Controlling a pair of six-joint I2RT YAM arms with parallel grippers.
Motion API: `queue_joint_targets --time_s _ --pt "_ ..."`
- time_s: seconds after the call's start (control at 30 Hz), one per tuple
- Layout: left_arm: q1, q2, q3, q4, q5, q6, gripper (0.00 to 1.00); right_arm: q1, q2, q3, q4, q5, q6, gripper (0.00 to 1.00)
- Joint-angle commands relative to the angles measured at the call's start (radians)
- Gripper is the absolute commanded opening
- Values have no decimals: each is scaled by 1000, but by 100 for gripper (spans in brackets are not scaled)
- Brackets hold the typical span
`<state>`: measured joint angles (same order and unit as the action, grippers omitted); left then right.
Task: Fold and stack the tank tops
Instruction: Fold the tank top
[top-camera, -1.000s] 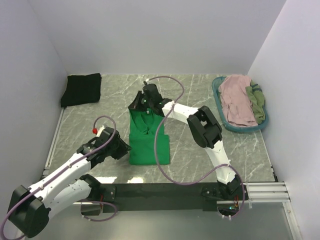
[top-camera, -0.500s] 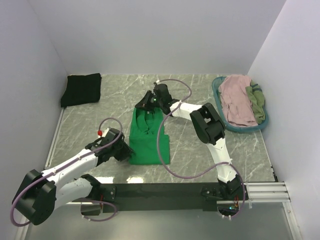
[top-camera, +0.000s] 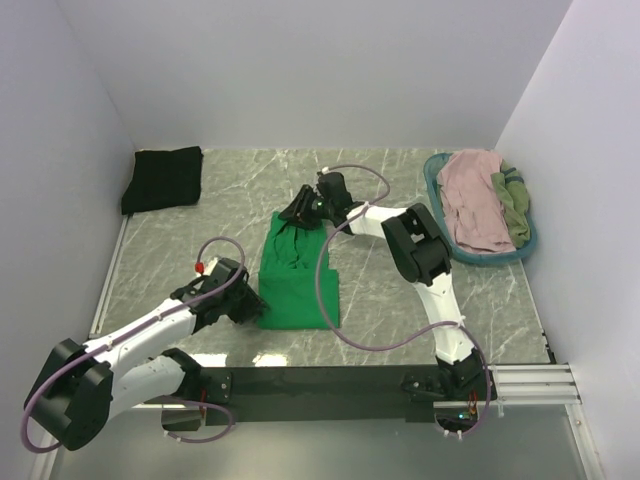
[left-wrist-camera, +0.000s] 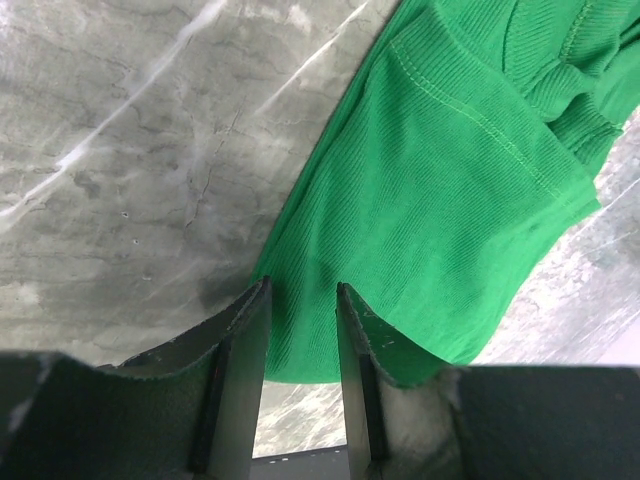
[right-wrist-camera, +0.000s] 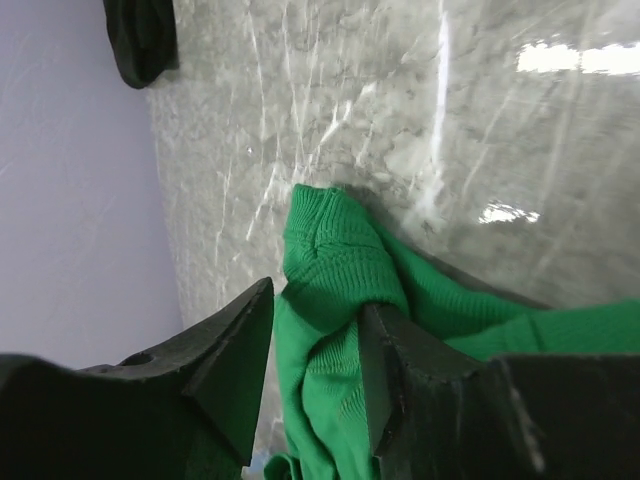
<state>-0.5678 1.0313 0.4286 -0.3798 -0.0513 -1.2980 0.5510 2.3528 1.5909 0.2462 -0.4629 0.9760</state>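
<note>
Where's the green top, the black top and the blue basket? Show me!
green tank top (top-camera: 297, 272): overhead view, middle of the folded cloth.
black tank top (top-camera: 162, 178): overhead view, centre of the folded pile.
teal basket (top-camera: 487, 258): overhead view, near rim.

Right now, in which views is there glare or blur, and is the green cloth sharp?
Right wrist view: bright glare patches on the marble table at upper right; the green tank top is slightly soft. Left wrist view: the green knit and stitching are sharp; a pale streak of reflection crosses the marble. Top view: even light, no strong glare.

Bare marble (top-camera: 190, 240) left of green top (top-camera: 296, 280)
</note>
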Motion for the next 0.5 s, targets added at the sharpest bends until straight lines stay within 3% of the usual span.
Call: queue_joint_targets --time_s 0.0,0.23,0.47 --pt "2 -23 -5 4 -21 6 38 -17 -116 -12 30 -20 -43 47" --pt "2 -48 1 -19 -30 8 38 -8 -194 -26 -19 -31 -68 47" --pt "3 -60 7 -30 -36 12 38 12 -256 -91 -175 118 -187 47"
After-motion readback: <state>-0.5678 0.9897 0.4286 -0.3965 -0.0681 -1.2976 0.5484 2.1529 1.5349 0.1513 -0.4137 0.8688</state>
